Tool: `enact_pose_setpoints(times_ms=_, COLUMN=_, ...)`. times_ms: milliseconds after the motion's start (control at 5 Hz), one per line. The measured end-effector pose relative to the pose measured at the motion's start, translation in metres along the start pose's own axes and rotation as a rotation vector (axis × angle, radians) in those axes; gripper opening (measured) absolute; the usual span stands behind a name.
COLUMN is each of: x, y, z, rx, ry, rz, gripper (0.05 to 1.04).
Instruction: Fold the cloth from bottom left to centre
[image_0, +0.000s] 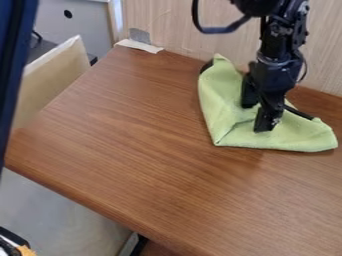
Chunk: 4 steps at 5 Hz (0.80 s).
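Jaws parted, my gripper (256, 116) is at two o'clock on the table (133, 135), over the cloth (219, 95); snagging on lift could drag its seven-o'clock corner (219, 141) askew.
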<state>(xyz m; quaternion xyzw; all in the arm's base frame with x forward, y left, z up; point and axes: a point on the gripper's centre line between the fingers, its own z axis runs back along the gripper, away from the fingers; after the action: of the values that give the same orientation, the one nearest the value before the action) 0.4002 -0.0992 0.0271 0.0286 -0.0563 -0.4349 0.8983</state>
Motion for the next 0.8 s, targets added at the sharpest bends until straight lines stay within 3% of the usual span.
enact_pose_setpoints(times_ms=200, x=-0.004, y=0.0, z=0.009, rx=0.001, ry=-0.004, rz=0.004, gripper=0.999)
enact_pose_setpoints(times_ms=800, x=-0.044, y=0.007, z=0.087, rx=0.083, ry=-0.037, rz=0.075, gripper=1.0)
